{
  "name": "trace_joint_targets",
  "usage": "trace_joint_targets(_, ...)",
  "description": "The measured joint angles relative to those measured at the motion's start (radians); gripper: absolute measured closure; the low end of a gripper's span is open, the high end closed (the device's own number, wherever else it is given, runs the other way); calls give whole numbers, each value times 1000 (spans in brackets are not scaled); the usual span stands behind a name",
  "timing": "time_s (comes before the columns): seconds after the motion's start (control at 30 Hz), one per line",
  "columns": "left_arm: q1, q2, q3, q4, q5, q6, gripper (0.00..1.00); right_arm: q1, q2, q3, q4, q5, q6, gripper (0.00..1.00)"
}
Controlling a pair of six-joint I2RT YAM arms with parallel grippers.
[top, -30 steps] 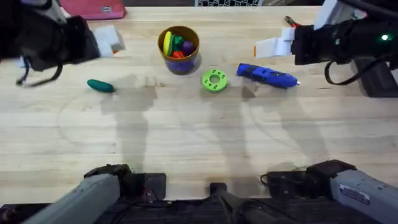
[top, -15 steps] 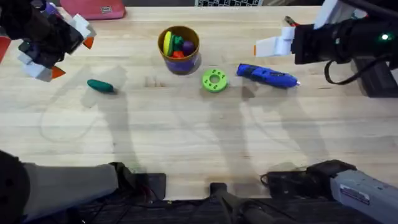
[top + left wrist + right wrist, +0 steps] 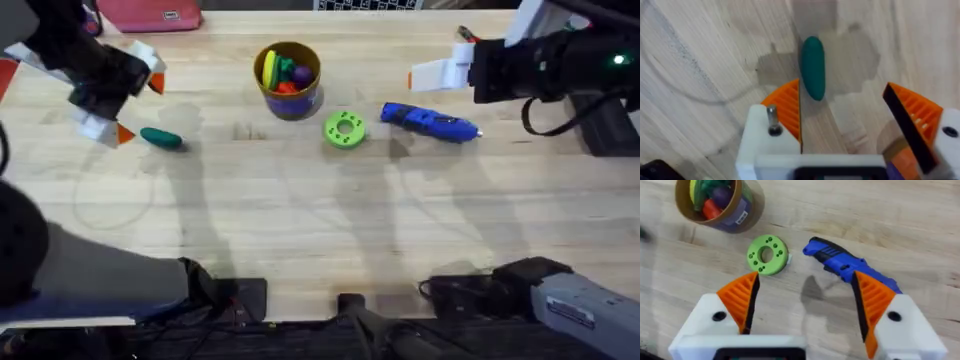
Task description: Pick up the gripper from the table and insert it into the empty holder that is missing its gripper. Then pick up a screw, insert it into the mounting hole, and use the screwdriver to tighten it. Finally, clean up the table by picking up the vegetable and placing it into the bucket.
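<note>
Green and smooth, the vegetable (image 3: pixel 813 67) lies flat on the wooden table (image 3: pixel 330 220), near its far-left part, with the left end effector (image 3: pixel 122 98) hanging just above and beside it, fingers spread wide and empty. From the left wrist view the toy sits nearer one orange pad (image 3: pixel 787 107) than the other, not centred in the gap, so a straight descent could land that pad on top of it, or clip its end and send it rolling or skidding across the wood. Its rounded, slick body may also squirt out if the pads close near a tip. The bucket (image 3: pixel 288 80) stands well apart, toward the middle of the far side, and already holds yellow, red, purple and green toys; a careless drop could bounce off them or tip the cup. The right end effector (image 3: pixel 805 305) hovers wide and empty above the blue screwdriver (image 3: pixel 850 266) and the green disc (image 3: pixel 767 255), clear of the route.
</note>
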Motion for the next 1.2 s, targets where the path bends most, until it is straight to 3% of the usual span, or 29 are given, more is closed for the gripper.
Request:
trace_joint_targets(0.17, 5, 97, 0, 4, 21, -37, 13, 0, 0, 0, 0, 0, 0, 8)
trace_joint_targets(0.33, 44, 169, 0, 8, 74, -50, 13, 0, 0, 0, 0, 0, 0, 7)
trace_joint_targets(0.6, 69, 216, 0, 38, 86, -54, 8, 0, 0, 0, 0, 0, 0, 7)
trace_joint_targets(1.0, 68, 216, 0, 29, 81, -56, 190, 0, 0, 0, 0, 0, 0, 8)
trace_joint_targets(1.2, 68, 218, 0, 30, 70, -52, 206, 0, 0, 0, -1, 0, 0, 7)
